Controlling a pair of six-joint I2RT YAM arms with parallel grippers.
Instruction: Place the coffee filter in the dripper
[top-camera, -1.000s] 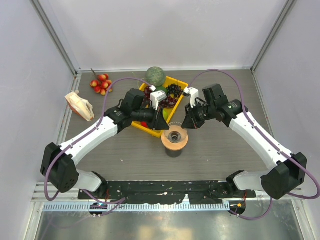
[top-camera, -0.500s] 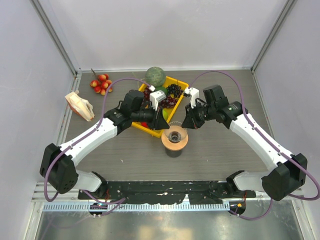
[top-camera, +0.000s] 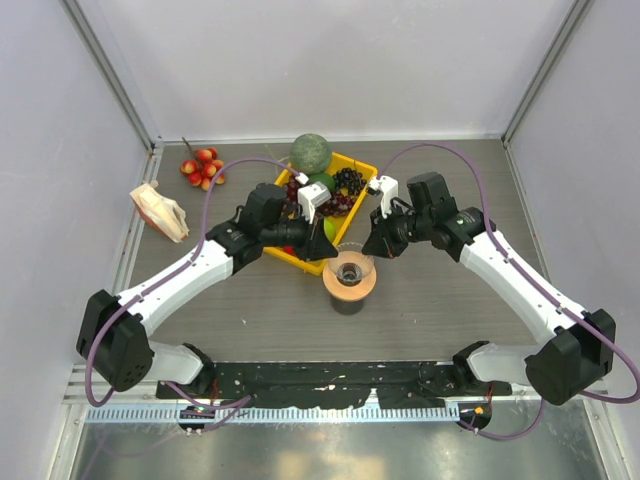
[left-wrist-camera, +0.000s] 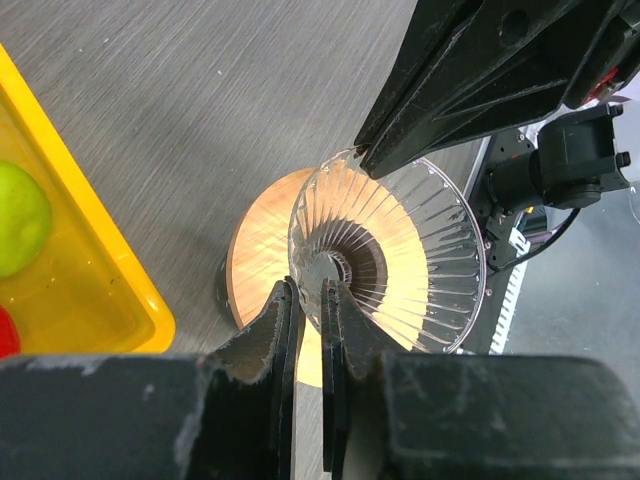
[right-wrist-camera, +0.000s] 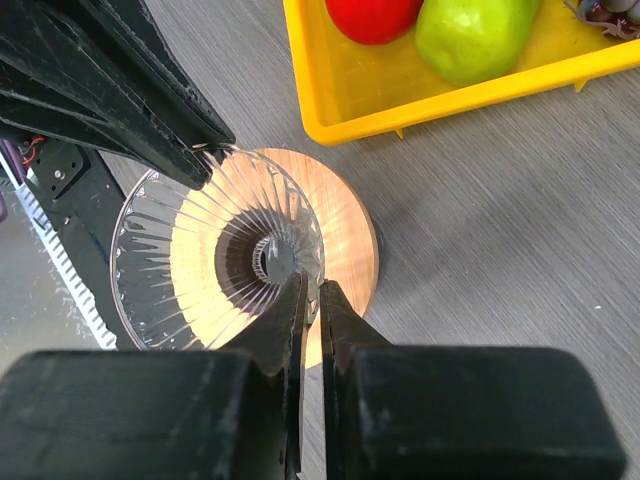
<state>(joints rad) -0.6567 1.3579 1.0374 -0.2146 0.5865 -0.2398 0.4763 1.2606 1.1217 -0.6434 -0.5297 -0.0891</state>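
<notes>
Left pincer (left-wrist-camera: 308, 292) and right pincer (right-wrist-camera: 308, 285) each pinch the rim of the coffee filter from opposite sides.
The wrist views show the thin rim nipped in each nearly closed pincer and the clear wall's fine radial ribs. The top view gives only a faint glassy circle, yet places it over the wooden ring (top-camera: 349, 285) on the counter (top-camera: 450, 300), just beside the yellow tray (top-camera: 295, 260). The cone stands roughly upright, wide mouth up, narrow end down at the ring's hole.

top: overhead, far, whole table (top-camera: 440, 300) | wrists: close, looking down, opposite sides | shared: coffee filter
</notes>
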